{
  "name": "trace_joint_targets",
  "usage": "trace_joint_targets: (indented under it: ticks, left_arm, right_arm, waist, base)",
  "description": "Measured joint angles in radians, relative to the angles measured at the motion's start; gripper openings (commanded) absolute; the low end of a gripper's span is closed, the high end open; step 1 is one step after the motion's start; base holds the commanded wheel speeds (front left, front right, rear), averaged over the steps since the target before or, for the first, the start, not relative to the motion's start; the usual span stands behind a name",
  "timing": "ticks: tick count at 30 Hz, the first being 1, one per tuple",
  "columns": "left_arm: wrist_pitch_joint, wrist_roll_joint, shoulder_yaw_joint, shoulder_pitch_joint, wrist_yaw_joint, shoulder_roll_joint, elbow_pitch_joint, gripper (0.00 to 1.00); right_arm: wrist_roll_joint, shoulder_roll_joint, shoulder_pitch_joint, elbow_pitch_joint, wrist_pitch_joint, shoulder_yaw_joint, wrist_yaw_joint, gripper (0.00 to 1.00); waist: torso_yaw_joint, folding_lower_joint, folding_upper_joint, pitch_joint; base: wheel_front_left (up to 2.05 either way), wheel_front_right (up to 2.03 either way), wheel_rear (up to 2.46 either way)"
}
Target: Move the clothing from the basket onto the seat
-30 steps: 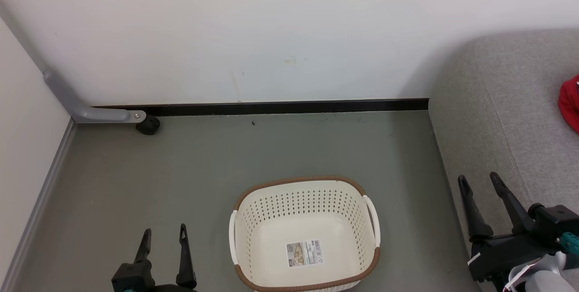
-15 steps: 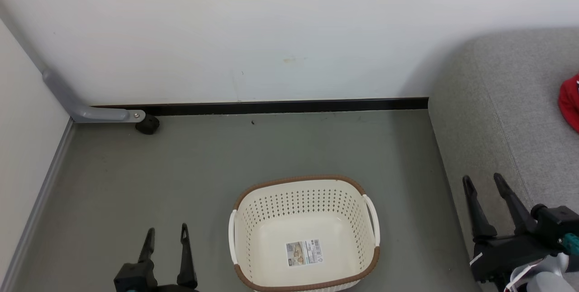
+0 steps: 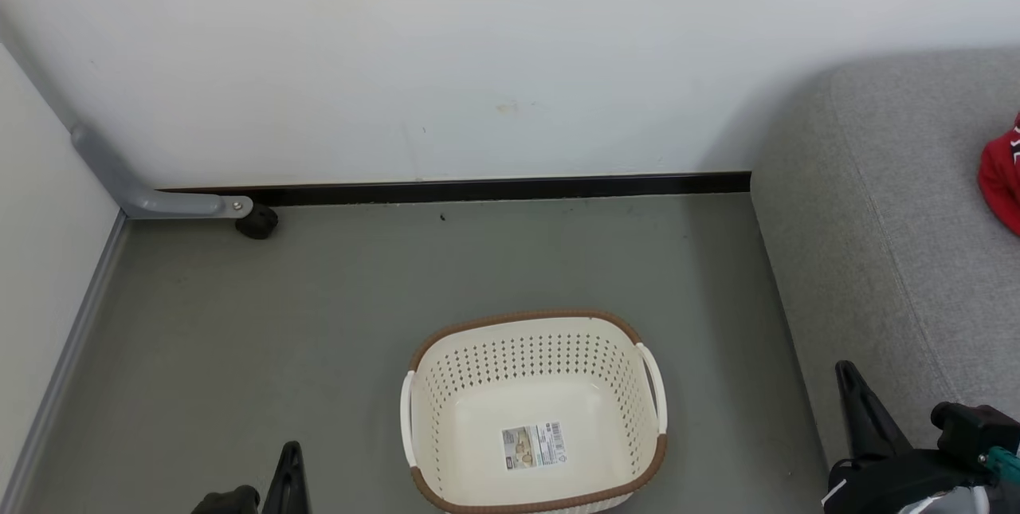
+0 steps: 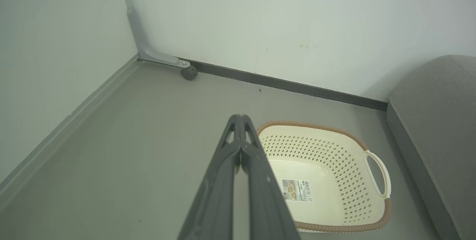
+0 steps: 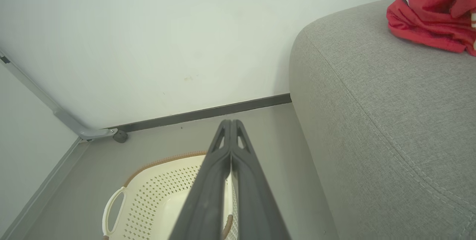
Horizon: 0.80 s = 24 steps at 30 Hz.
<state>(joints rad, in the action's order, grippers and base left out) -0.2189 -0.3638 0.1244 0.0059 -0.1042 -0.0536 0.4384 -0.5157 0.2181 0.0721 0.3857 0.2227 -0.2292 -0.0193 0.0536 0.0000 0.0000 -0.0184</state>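
Head view: small cream perforated plastic basket [image 3: 518, 359] with brown rim stands on the grey floor [image 3: 319, 299], just beside the side edge of the large light-grey fabric seat [image 3: 876, 203], label sticker [image 3: 535, 445] showing on its bottom. Bright red clothing [image 3: 1000, 179] lies bunched on the seat top, well apart from the basket. Left gripper [image 4: 241, 119] fingers pressed together, holding nothing. Right gripper [image 5: 231, 122] fingers likewise pressed together. The left hangs over the floor near the basket, the right at the edge of the seat.

The basket [image 3: 530, 362] looks smooth plastic, the seat [image 3: 876, 219] coarse woven fabric, the floor [image 3: 319, 323] perhaps matt vinyl
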Motion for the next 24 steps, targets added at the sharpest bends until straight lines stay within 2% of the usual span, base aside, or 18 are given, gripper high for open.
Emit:
trace_joint_targets:
  ticks: [24]
  left_arm:
    - [0.095,-0.329,-0.055,-0.015,0.053,0.002,-0.024,0.0]
  right_arm:
    - [-0.278,-0.045,0.001,-0.016,-0.093,0.097,-0.025,0.0]
  waist:
    - [-0.014,0.0001,0.0,0.005]
  base:
    - [0.0,0.0,0.0]
